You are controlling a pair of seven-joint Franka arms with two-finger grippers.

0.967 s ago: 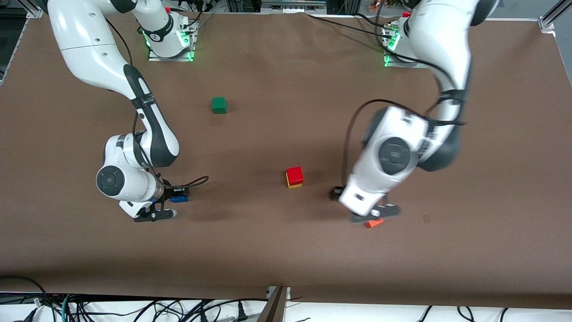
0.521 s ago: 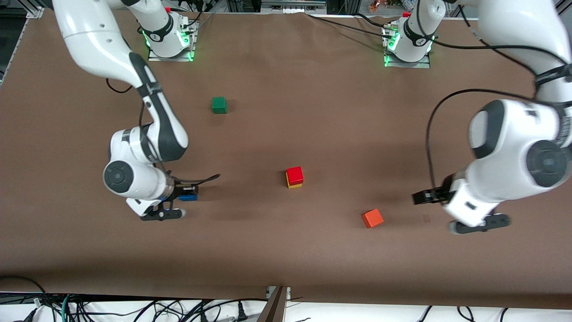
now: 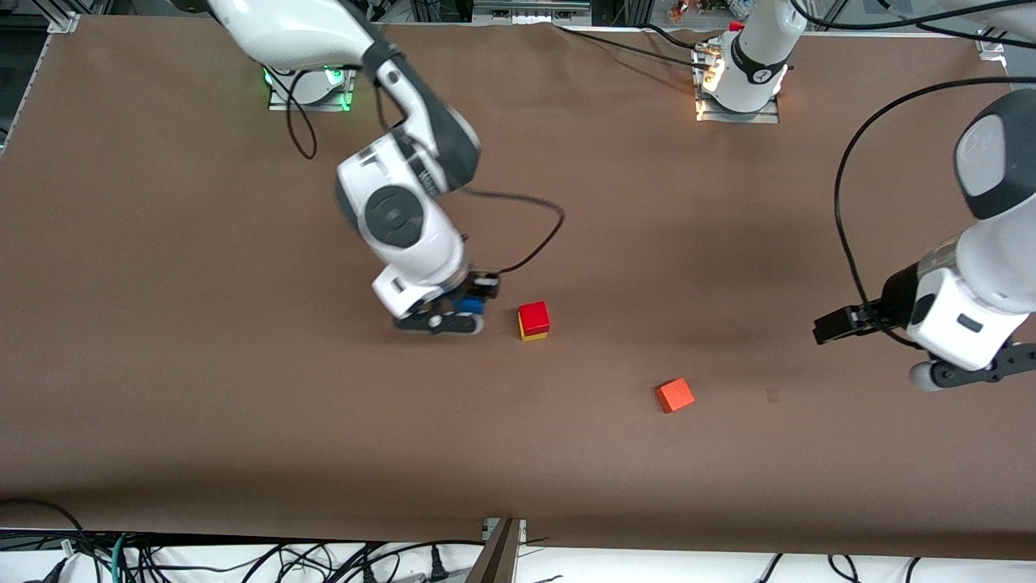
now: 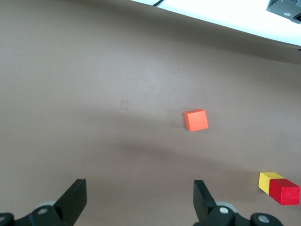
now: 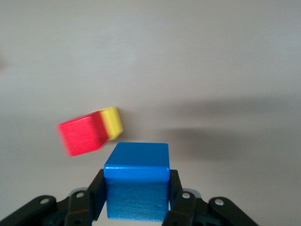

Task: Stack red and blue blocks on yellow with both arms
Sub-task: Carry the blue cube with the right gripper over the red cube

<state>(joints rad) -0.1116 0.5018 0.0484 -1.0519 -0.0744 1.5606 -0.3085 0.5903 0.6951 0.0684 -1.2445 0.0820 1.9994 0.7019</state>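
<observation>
The red block [image 3: 533, 316] sits on the yellow cube [image 3: 532, 334] at mid-table; the pair also shows in the right wrist view, red [image 5: 81, 133] on yellow [image 5: 113, 122], and in the left wrist view, red [image 4: 285, 192] on yellow [image 4: 268, 181]. My right gripper [image 3: 457, 312] is shut on the blue block [image 5: 137, 186] and holds it in the air just beside the stack, toward the right arm's end. My left gripper [image 4: 138, 200] is open and empty, up over the table near the left arm's end [image 3: 967, 374].
An orange cube [image 3: 674, 395] lies nearer the front camera than the stack, toward the left arm's end; it also shows in the left wrist view [image 4: 195, 120]. The right arm's cable [image 3: 526, 243] loops above the table close to the stack.
My right gripper has carried the blue block from the right arm's end to just beside the stack. My left arm has drawn away toward its own end of the table.
</observation>
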